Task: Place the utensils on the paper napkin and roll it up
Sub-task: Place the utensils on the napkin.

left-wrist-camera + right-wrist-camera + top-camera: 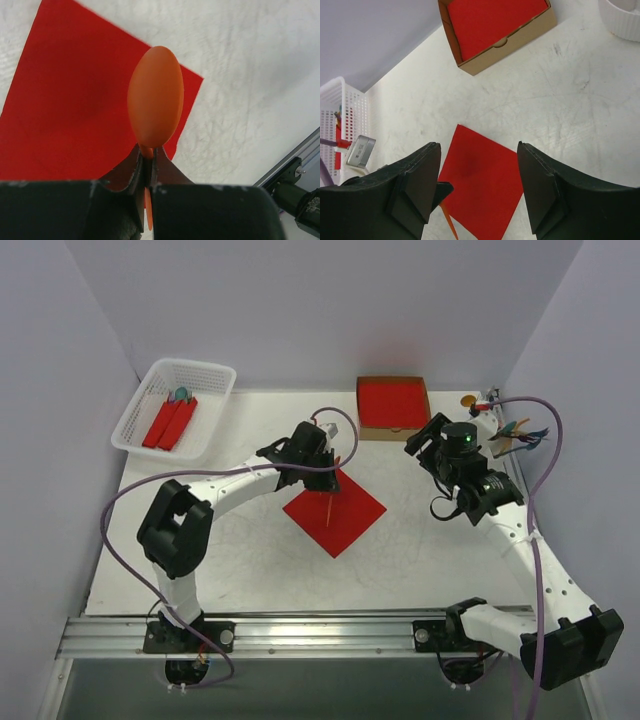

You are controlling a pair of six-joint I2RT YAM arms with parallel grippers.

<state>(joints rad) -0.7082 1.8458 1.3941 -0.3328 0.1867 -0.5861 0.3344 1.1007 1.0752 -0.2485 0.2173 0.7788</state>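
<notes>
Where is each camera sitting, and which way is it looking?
Top external: above and behind the arms, looking down on the table; both arms show.
Left wrist: looks down over the left gripper, shut on the orange spoon.
Right wrist: looks between the fingers of the open right gripper toward the red napkin.
All three share the paper napkin.

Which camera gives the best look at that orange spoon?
The left wrist view: the spoon fills the centre, handle pinched between the fingers. From the top it is only a thin orange line over the napkin; the right wrist catches just a sliver.
</notes>
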